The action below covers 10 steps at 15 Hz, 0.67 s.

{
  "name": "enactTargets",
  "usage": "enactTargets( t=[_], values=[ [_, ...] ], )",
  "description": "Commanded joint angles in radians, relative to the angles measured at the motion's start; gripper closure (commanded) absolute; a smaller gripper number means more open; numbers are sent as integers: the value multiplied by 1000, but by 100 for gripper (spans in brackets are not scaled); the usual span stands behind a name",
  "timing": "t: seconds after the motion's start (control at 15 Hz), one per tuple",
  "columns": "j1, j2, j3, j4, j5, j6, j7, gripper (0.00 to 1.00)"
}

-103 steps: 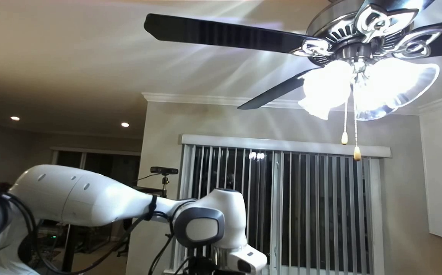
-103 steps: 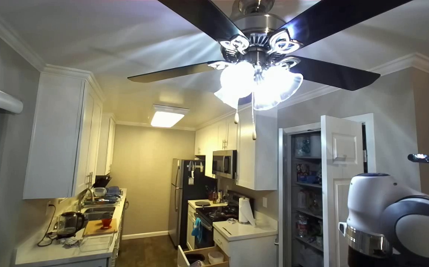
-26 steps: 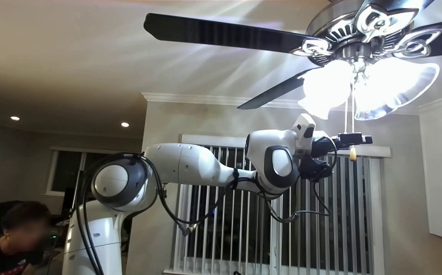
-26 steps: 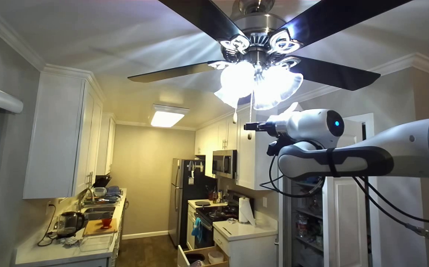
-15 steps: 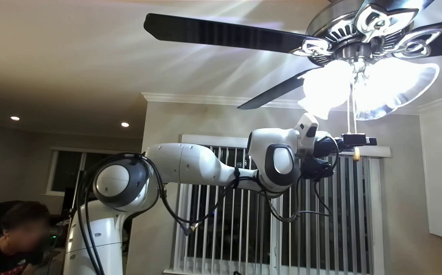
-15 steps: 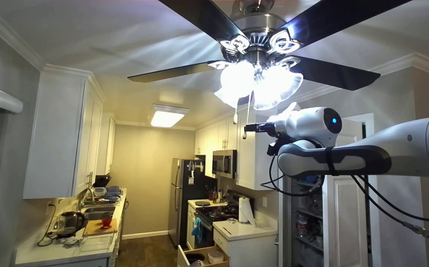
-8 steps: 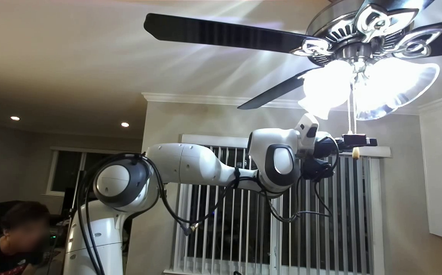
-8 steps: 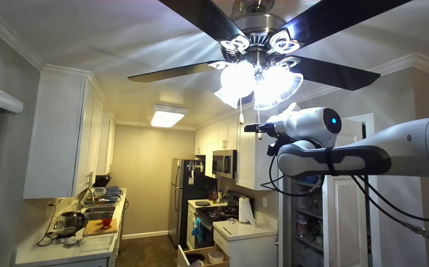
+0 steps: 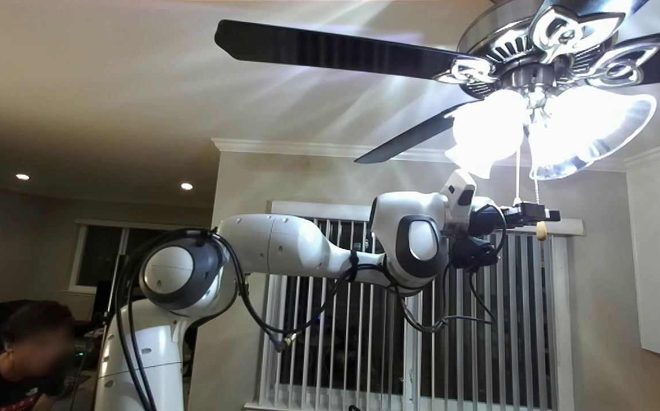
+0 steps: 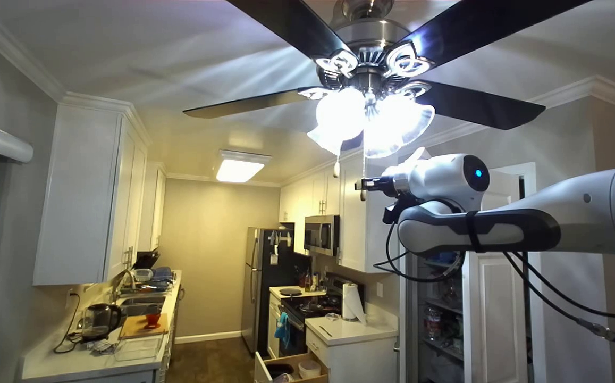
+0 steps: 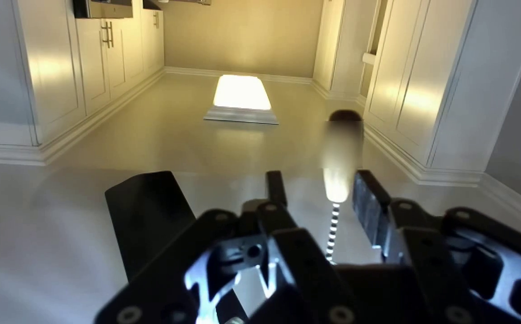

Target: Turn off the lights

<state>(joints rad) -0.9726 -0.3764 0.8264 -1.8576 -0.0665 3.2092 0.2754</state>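
The lights [image 9: 486, 134] under the ceiling fan glow bright white in both exterior views; their shades [image 10: 342, 114] are washed out by glare. Below them hangs a beaded pull chain [image 11: 332, 229] ending in a pale wooden knob [image 11: 337, 184], blurred and dark-tipped in the wrist view. My gripper [image 11: 319, 175] is level and open around this chain, its jaws partly drawn together. The chain runs between the fingers [image 11: 370, 204], closer to the right one there, and does not look pinched. In an exterior view the knob [image 9: 541, 230] shows just under the gripper [image 9: 552, 214].
A shorter pull chain [image 9: 517, 171] with its own knob [image 10: 336, 169] hangs close beside the gripper. Dark fan blades [image 9: 335, 50] spread above the arm. White cabinets [image 10: 84, 197] and an open pantry door [image 10: 498, 314] stand around. A person [image 9: 33, 354] is at lower left.
Over several seconds the arm has risen from low down to the chains. In the last half second the jaws have drawn closer together and the chains have swung; the arm stays put. The lights remain lit.
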Motion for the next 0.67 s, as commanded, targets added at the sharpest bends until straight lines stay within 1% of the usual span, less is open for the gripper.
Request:
enactTargets(
  t=[0.0, 0.07, 0.2, 0.27, 0.33, 0.6],
  values=[
    [1, 5, -1, 11, -6, -17, -8, 85],
    [1, 5, -1, 11, -6, -16, -8, 93],
    [1, 5, -2, 10, -6, -16, -8, 99],
    [2, 5, -2, 10, -6, -16, -9, 99],
    [3, 4, -3, 10, -5, -14, -9, 96],
    [15, 4, -9, -7, -3, -12, -10, 95]
  ],
)
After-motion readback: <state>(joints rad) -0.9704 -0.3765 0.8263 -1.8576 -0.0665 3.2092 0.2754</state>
